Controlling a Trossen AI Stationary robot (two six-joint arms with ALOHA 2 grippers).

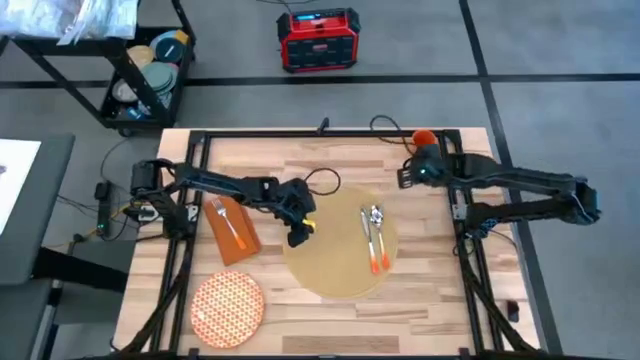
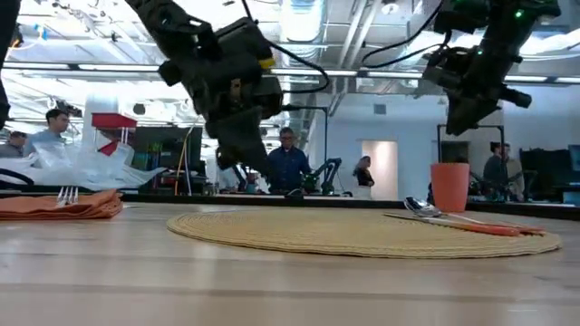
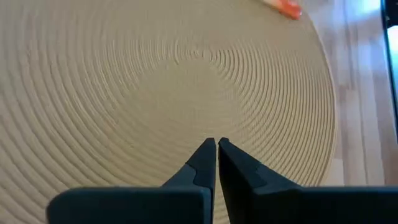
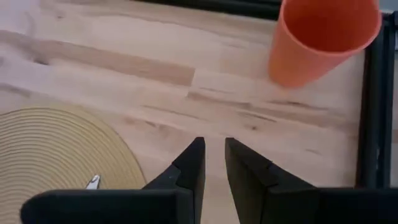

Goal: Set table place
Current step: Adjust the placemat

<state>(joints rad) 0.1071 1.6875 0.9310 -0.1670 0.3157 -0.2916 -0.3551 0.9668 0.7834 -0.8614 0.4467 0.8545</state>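
— Where are your grippers?

— My left gripper (image 1: 299, 235) hangs above the left edge of the placemat (image 1: 338, 243), clear of the weave. Its fingers (image 3: 202, 163) are pressed almost together, only a sliver between them, and they hold nothing. My right gripper (image 1: 409, 177) is raised over bare wood at the far right of the table (image 1: 300, 160), between the mat and the cup (image 1: 424, 138). Its fingers (image 4: 193, 163) stand a little apart, empty.

— And the place setting?

— The placemat lies at the middle of the table. On its right half lie two pieces of cutlery (image 1: 373, 238) side by side, steel ends toward the far edge, orange handles toward the near edge. The cup stands upright near the far right corner, off the mat. The napkin (image 1: 231, 229) lies flat on the wood just left of the mat, with a fork (image 1: 227, 220) resting on top of it. The plate (image 1: 227, 307) sits near the front left corner, well apart from the mat.

— Anything touching your fingers?

— No. From the low view both grippers are above the table surface, the left one over the mat's near-left part, the right one above the cup.
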